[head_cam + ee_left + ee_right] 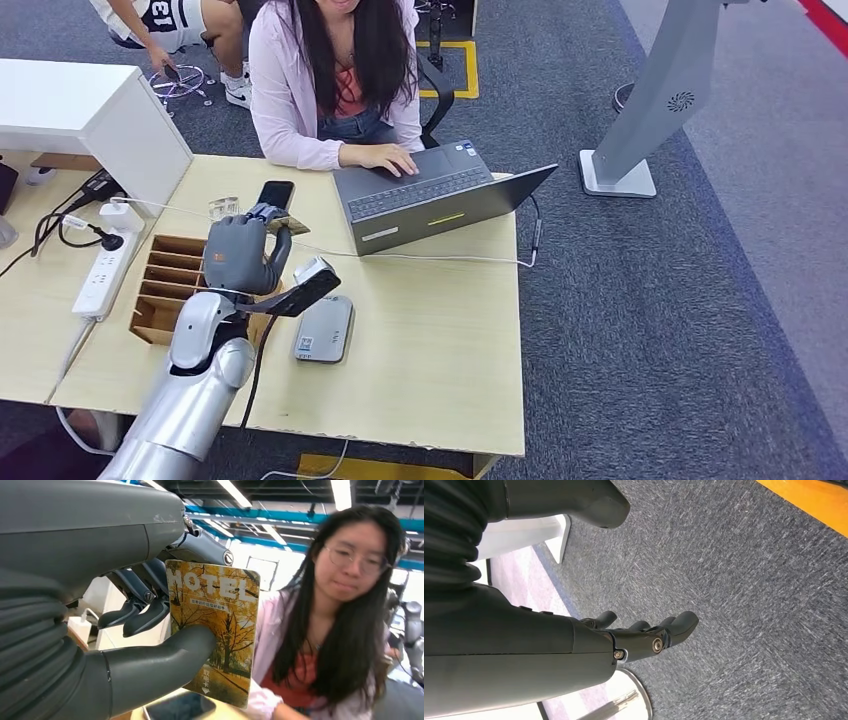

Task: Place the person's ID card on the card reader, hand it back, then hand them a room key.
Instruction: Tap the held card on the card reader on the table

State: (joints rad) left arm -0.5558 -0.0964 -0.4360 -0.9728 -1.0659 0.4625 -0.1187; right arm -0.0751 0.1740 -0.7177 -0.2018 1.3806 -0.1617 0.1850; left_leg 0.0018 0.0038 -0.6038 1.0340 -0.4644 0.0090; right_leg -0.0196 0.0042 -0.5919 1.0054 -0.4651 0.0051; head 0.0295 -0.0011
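Observation:
My left hand (240, 255) is raised over the desk and pinches a yellow room key card (220, 630) printed MOTEL with autumn trees, thumb on its face and fingers behind. From the head view the card (291, 224) pokes out past the fingers toward the person (340, 80), who sits across the desk with a hand on a laptop (430, 195). In the left wrist view the person (345, 605) faces the card. The grey card reader (325, 330) lies flat on the desk just right of my forearm. My right hand (644, 635) hangs over grey carpet, fingers apart and holding nothing.
A wooden slotted card box (165, 285) sits under my left arm. A black phone (275, 193) lies beyond my hand. A white power strip (100, 275) with cables is at the left, and a white cabinet (90, 110) stands at the back left. A grey stand (650, 110) rises from the carpet.

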